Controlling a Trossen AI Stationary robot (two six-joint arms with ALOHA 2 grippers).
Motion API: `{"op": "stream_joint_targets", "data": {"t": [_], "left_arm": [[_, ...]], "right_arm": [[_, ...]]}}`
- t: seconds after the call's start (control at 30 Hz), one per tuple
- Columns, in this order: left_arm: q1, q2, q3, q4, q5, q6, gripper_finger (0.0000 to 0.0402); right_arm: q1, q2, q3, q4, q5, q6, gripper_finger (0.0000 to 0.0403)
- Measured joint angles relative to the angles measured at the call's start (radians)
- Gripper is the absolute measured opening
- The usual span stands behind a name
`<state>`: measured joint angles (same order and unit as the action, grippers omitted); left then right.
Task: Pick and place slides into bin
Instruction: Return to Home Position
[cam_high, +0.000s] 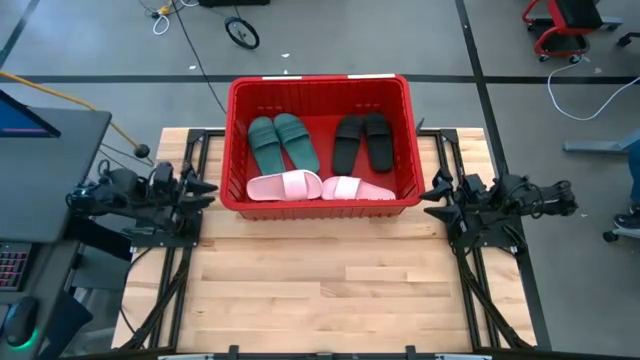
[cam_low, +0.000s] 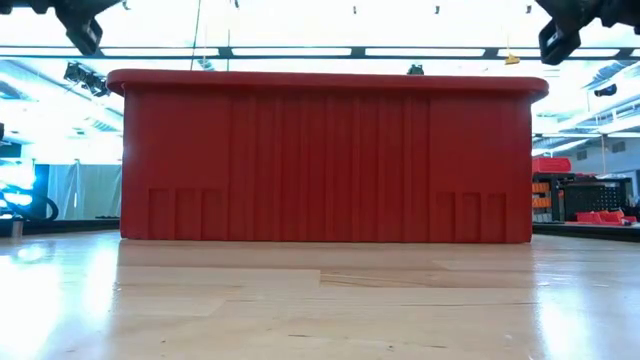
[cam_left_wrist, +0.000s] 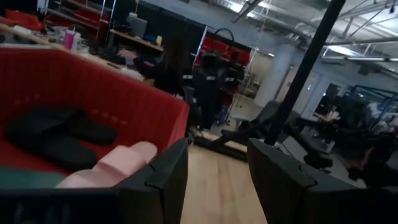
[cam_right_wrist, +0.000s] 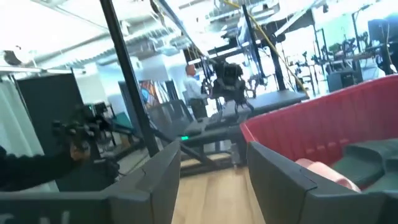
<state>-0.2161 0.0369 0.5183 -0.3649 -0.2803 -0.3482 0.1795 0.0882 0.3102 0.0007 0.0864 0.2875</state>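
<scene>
Hiding the slides (cam_high: 297, 142) at table level, the bin (cam_low: 325, 160) sits between left gripper (cam_high: 207, 187) and right gripper (cam_high: 430, 194), jaws apart.

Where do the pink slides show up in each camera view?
High view: pink slides inside the bin, along its wall nearest the picture's bottom.
Low view: not visible; the bin's wall hides them.
Left wrist view: lower left, inside the bin.
Right wrist view: lower right, inside the bin.
Shared landmark: the red bin.
</scene>
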Motion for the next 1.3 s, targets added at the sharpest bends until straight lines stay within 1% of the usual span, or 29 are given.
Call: {"op": "stream_joint_targets", "data": {"t": [0.07,0.17,0.23,0.3,0.33,0.43,0.57,0.63,0.8,1.0,1.3], "left_arm": [[0.0,-0.035,-0.04,0.004,0.0,-0.003,0.0172],[0.0,-0.032,-0.084,0.033,0.0,-0.008,0.0172],[0.0,-0.018,-0.119,0.103,0.002,-0.004,0.0172],[0.0,-0.02,-0.176,0.155,0.005,-0.002,0.0172],[0.0,-0.02,-0.205,0.214,0.015,-0.002,0.0172],[0.0,-0.023,-0.293,0.402,0.094,-0.002,0.0172],[0.0,-0.023,-0.397,0.572,0.197,-0.034,0.0172],[0.0,-0.024,-0.426,0.62,0.211,-0.034,0.0172],[-0.001,-0.024,-0.441,0.623,0.218,0.007,0.0172],[0.0,-0.024,-0.432,0.59,0.202,0.181,0.0172],[0.0,-0.024,-0.428,0.6,0.205,0.199,0.0172]], "right_arm": [[0.0,-0.011,-0.023,0.032,-0.002,0.0,0.0191],[0.0,-0.017,-0.048,0.039,-0.002,-0.001,0.0192],[0.0,-0.019,-0.071,0.043,0.002,0.005,0.0191],[0.0,-0.019,-0.091,0.084,0.013,0.007,0.019],[0.0,-0.02,-0.1,0.108,0.02,0.007,0.019],[0.0,-0.018,-0.108,0.119,0.044,0.003,0.019],[0.0,-0.019,-0.107,0.121,0.058,-0.015,0.019],[0.0,-0.019,-0.107,0.12,0.058,-0.019,0.0189],[0.0,-0.019,-0.107,0.116,0.058,-0.019,0.0191],[0.0,-0.019,-0.107,0.11,0.058,-0.02,0.019],[0.0,-0.018,-0.107,0.109,0.058,-0.02,0.019]]}}
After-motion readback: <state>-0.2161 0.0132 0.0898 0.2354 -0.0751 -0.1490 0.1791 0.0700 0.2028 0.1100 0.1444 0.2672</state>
